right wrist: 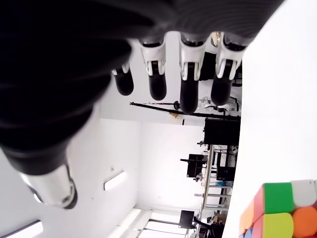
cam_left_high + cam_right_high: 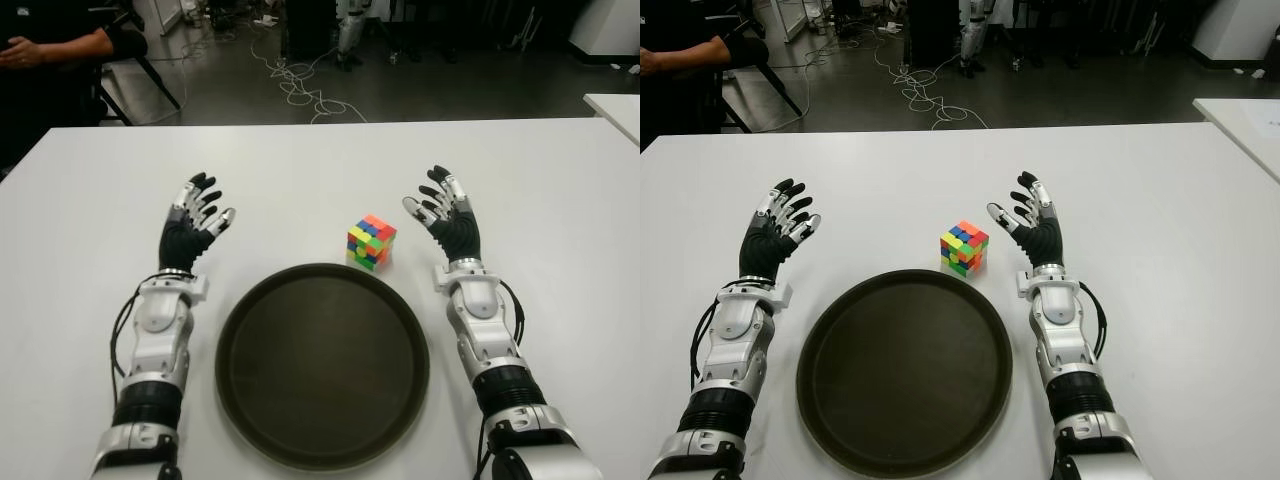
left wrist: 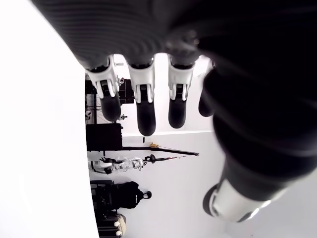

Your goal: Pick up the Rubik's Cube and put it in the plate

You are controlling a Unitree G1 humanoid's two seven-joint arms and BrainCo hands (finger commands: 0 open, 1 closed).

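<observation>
One white desk carries our brown plate, and the Rubik's Cube sits just beyond its far rim. Our right hand and left hand show fingers spread, empty. A careless reach could knock the cube away.

On the table the Rubik's Cube sat just behind the plate, between the left hand and right hand.
</observation>
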